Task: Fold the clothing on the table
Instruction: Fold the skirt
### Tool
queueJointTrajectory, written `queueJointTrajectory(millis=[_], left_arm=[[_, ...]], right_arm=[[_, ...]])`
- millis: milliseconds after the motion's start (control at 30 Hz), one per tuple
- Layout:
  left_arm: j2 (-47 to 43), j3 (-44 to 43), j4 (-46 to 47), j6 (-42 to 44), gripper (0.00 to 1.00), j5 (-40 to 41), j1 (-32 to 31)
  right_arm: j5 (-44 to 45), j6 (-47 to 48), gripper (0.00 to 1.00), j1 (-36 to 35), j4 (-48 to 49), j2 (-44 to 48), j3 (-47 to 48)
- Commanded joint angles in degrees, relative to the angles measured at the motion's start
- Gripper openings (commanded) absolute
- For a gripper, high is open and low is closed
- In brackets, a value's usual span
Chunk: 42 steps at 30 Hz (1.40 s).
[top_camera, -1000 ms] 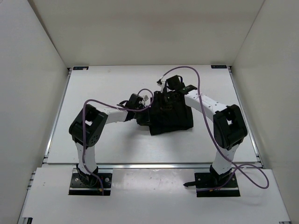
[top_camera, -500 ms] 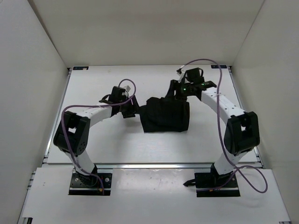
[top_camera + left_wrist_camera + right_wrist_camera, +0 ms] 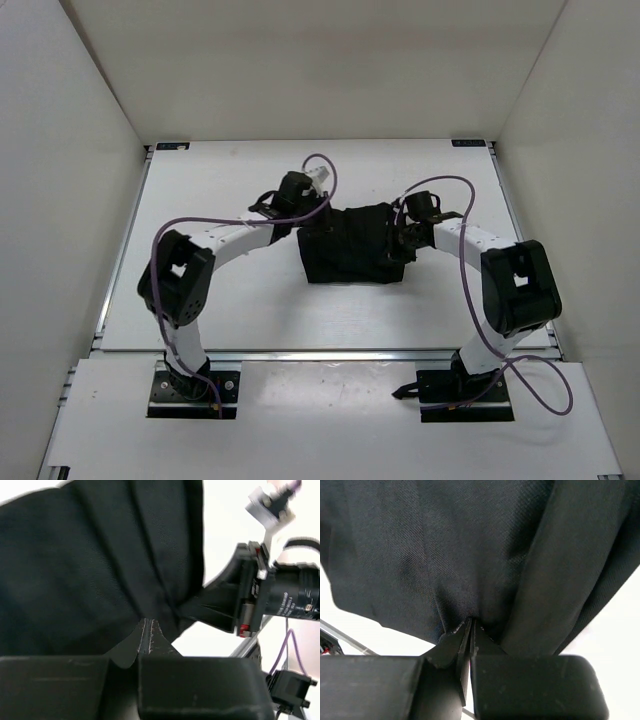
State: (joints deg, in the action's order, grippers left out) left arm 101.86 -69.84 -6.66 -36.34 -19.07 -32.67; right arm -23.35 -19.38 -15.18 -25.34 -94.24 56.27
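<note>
The clothing (image 3: 350, 250) is a black pleated bundle lying folded in the middle of the white table (image 3: 220, 300). My left gripper (image 3: 304, 224) is above its left upper edge. In the left wrist view the gripper (image 3: 148, 623) is shut, with the black fabric (image 3: 90, 570) lying in folds below the tips. My right gripper (image 3: 398, 246) is at the garment's right edge. Seen from the right wrist, this gripper (image 3: 471, 623) is shut as well, resting against the clothing (image 3: 445, 545). The right arm's wrist camera (image 3: 295, 600) shows just beyond the fabric.
Purple cables (image 3: 320, 170) loop above both wrists. White walls (image 3: 70, 200) enclose the table on three sides. A metal rail (image 3: 330, 352) runs along the near edge, with the two arm bases (image 3: 190, 390) on its near side.
Half a second ago both grippers stood off the garment's far corners. Both have since shut, the left rising above the fabric and the right coming down onto its right edge.
</note>
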Motion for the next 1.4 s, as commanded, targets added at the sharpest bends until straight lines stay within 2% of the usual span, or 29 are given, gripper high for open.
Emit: queueJointTrajectory(millis=[0, 133, 333, 533, 567, 633, 700, 800, 833, 900, 933, 1000, 1067, 1133, 1200, 1367], left_arm=[[3.76, -3.89, 2.26, -0.75, 0.00, -1.24, -3.01], [7.20, -3.73, -0.20, -0.49, 0.00, 1.22, -4.95], [5.10, 7.25, 1.30, -1.72, 0.00, 2.98, -5.65], [4.40, 8.15, 0.33, -1.89, 0.00, 1.85, -4.16], [3.35, 7.62, -0.28, -1.55, 0.00, 2.45, -3.90], [1.94, 4.64, -2.04, -0.15, 0.11, 3.16, -2.94], [0.53, 1.04, -4.41, 0.74, 0.28, 2.29, -2.23], [-2.45, -2.56, -6.26, 1.97, 0.46, 1.50, 0.31], [-4.81, -3.19, -6.35, 2.15, 0.49, 1.93, 1.63], [-7.80, -4.15, -7.49, 4.42, 0.62, 3.07, 2.86], [-8.78, -5.47, -10.02, 5.56, 0.65, 6.12, 4.09], [-11.24, -9.06, -18.70, 9.95, 0.79, 13.66, 4.19], [-12.39, -10.74, -24.77, 13.39, 0.87, 18.95, 5.50], [-15.45, -8.14, -28.40, 16.02, 0.92, 23.19, 6.47], [-19.50, -3.84, -29.73, 17.08, 0.99, 26.18, 7.79], [-33.72, 10.06, -29.21, 17.18, 0.99, 26.90, 10.08]], right_arm=[[-1.08, 0.13, 0.00, 0.24, 5.57, -0.77, -0.02], [-1.52, 0.04, 0.00, -0.64, 7.14, -2.53, -0.11], [-3.10, -0.40, 0.00, 1.46, 8.03, -3.68, 1.12], [-4.07, 0.92, 0.00, 4.19, 5.84, -3.06, 3.93], [-5.20, 1.01, 0.03, 5.24, 5.48, -2.45, 4.37], [-8.19, 0.31, 0.15, 7.35, 6.18, -0.17, 5.25], [-12.84, -1.18, 0.39, 9.89, 7.41, 2.02, 6.12], [-15.06, -0.66, 0.63, 11.83, 5.75, 5.54, 9.81], [-14.10, 0.47, 0.67, 12.10, 5.05, 6.60, 11.48], [-10.77, 1.79, 0.69, 12.11, 2.15, 8.53, 13.85], [-7.44, 3.45, 0.69, 11.84, 0.14, 9.41, 15.35], [-0.08, 7.49, 0.71, 10.18, -5.65, 10.21, 17.46], [6.55, 11.97, 0.74, 8.85, -9.35, 10.65, 18.70], [11.74, 13.04, 0.74, 8.15, -11.83, 10.83, 17.57], [10.97, 12.79, 0.72, 9.63, -11.22, 12.75, 14.40], [4.81, 9.37, 0.71, 14.03, -7.71, 18.38, 2.20]])
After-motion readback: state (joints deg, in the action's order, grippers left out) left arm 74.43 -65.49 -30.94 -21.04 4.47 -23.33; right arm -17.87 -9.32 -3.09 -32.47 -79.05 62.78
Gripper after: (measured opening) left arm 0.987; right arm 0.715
